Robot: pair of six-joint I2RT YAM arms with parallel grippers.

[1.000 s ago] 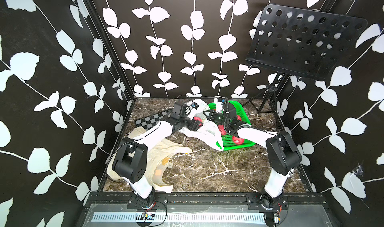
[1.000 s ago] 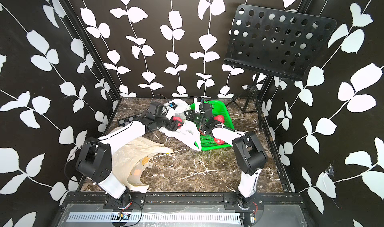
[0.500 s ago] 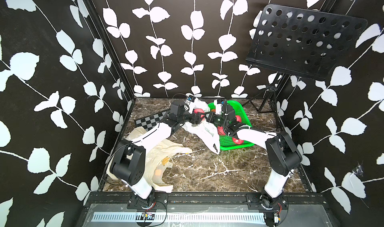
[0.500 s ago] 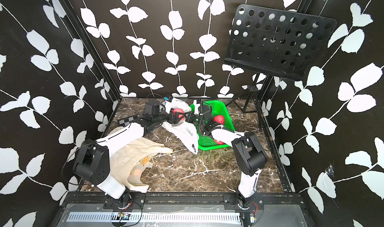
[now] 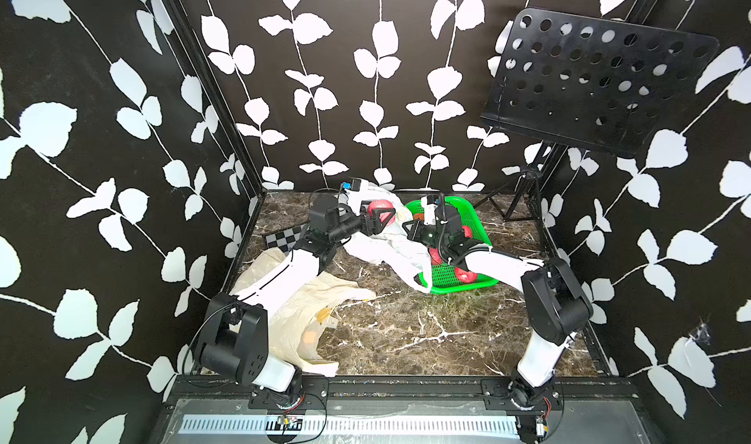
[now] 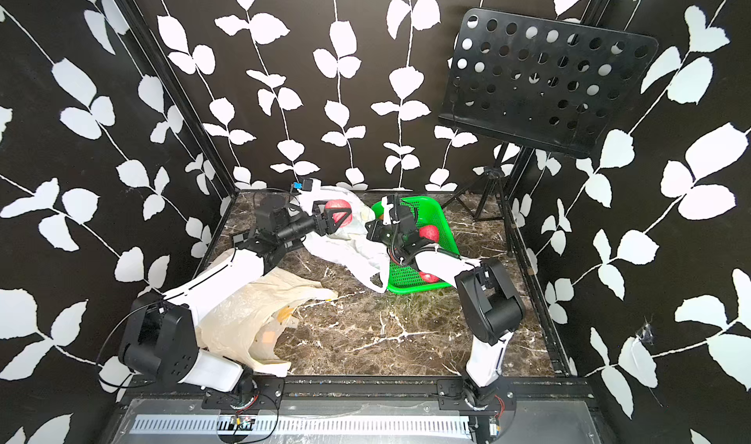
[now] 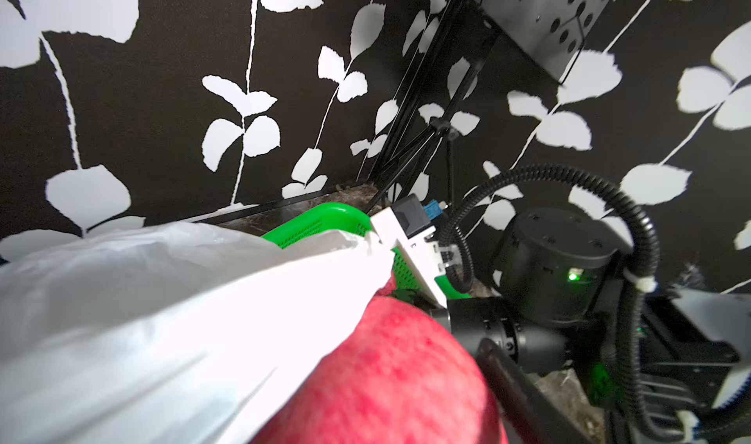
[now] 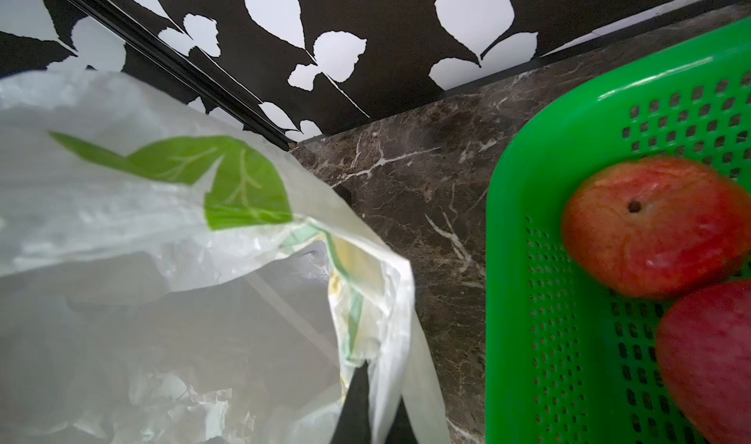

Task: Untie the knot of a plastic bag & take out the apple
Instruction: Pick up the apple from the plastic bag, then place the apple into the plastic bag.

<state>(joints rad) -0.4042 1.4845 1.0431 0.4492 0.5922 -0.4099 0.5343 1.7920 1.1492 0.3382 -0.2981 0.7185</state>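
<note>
Bag (image 5: 390, 251): white, thin film, green leaf print. It lies stretched, long axis running from the back wall toward the front along the left side of the basket (image 5: 479, 283). Its front end, a loop, rests at the basket's front corner. In the right wrist view the mouth gapes toward the camera (inside too dim to read).

Apple (image 5: 380, 209): red, at the bag's rear end, near the back wall and left of the basket. Its stem direction cannot be told. In the left wrist view film drapes over part of it and the rest is bare.

Left gripper (image 5: 382, 217): fingers spread wide, one on each side of the apple, clamped on it. One dark finger (image 7: 508, 385) presses its red skin.

Right gripper (image 8: 376, 397): fingers together, pinching a strip of the bag's edge between them. It sits just left of the basket rim.

Basket: green, perforated, on the right rear of the table. Other apples (image 8: 650, 226) lie inside, touching each other.

Table (image 5: 406, 332): dark brown marble with white veins. A beige bag (image 5: 300, 320) lies crumpled front left, partly under the left arm. A checkerboard (image 5: 284, 234) lies flat at the left edge.

Room: black walls with white leaf vines. A black music stand (image 5: 589, 84) stands in the right rear corner.
</note>
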